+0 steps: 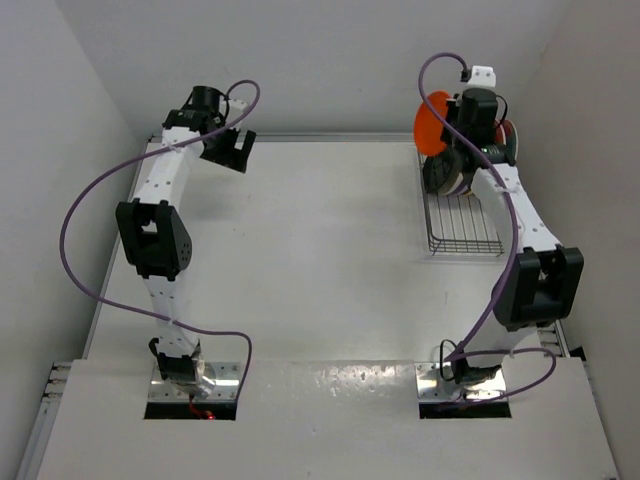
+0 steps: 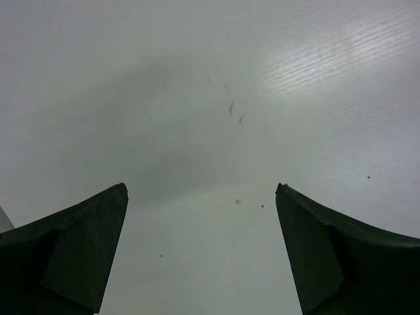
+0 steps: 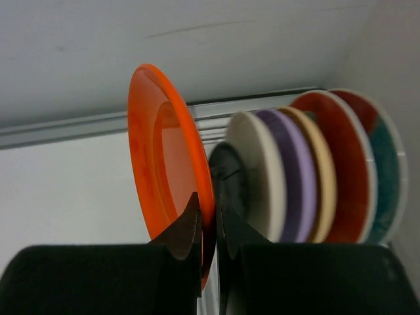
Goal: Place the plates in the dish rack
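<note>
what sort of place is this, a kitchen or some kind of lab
Most likely a robot test bench, not a kitchen: two white robot arms bolted to a white table, plain white walls around it, and a dark grey wire dish rack of coloured round plates.

White arms (image 1: 165,180), black joints (image 1: 152,238), looping purple cables (image 1: 62,235), dark wedge-shaped claw fingers (image 2: 65,256).

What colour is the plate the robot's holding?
Orange. The plate shows best in the right wrist view.
</note>
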